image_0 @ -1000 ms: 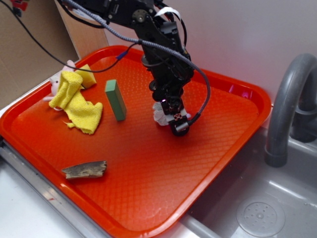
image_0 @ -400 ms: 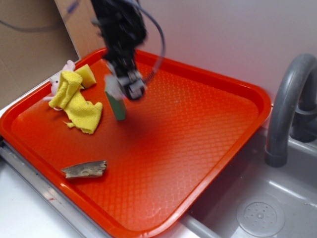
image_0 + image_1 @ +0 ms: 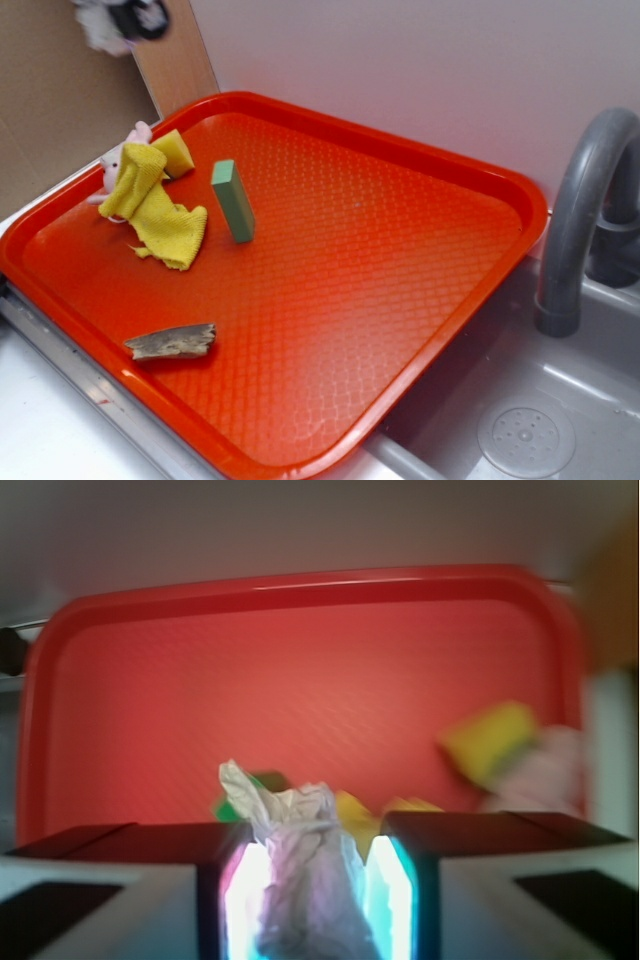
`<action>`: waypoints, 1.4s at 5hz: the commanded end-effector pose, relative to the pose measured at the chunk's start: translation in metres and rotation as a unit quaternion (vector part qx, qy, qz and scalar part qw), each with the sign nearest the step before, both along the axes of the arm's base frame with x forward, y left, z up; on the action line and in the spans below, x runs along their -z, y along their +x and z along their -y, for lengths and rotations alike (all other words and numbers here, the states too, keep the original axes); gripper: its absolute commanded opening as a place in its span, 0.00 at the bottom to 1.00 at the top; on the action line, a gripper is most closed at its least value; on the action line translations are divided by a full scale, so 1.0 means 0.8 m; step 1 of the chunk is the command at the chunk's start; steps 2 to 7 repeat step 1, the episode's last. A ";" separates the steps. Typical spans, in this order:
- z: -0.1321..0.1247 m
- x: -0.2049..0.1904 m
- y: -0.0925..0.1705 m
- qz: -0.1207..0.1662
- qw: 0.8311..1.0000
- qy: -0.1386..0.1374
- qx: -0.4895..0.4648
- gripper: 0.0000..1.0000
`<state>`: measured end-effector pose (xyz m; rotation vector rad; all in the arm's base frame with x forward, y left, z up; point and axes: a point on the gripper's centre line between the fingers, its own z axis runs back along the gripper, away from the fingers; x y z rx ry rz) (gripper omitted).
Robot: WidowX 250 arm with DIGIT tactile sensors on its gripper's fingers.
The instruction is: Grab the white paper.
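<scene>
Tool point(image 3: 308, 880) clenched on white paper point(image 3: 300, 870), high above red tray point(image 3: 480, 180).

Kitchen-style sink setup, grey faucet point(image 3: 585, 215), sink basin point(image 3: 520, 420) (drain visible), red tray point(image 3: 400, 300)

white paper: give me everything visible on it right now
The white paper is a crumpled wad, white with grey creases, with a twisted tail sticking up at its upper left. The wrist view shows it pinched between the two jaws of the gripper, which press it from both sides. It hangs well above the red tray, touching nothing else. In the exterior view it is only a blurred pale blob at the top left corner.
</scene>
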<state>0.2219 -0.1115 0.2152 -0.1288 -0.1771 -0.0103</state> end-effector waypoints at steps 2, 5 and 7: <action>-0.013 -0.026 -0.017 0.069 0.997 -0.003 -0.024 0.00; -0.013 -0.026 -0.017 0.069 0.997 -0.003 -0.024 0.00; -0.013 -0.026 -0.017 0.069 0.997 -0.003 -0.024 0.00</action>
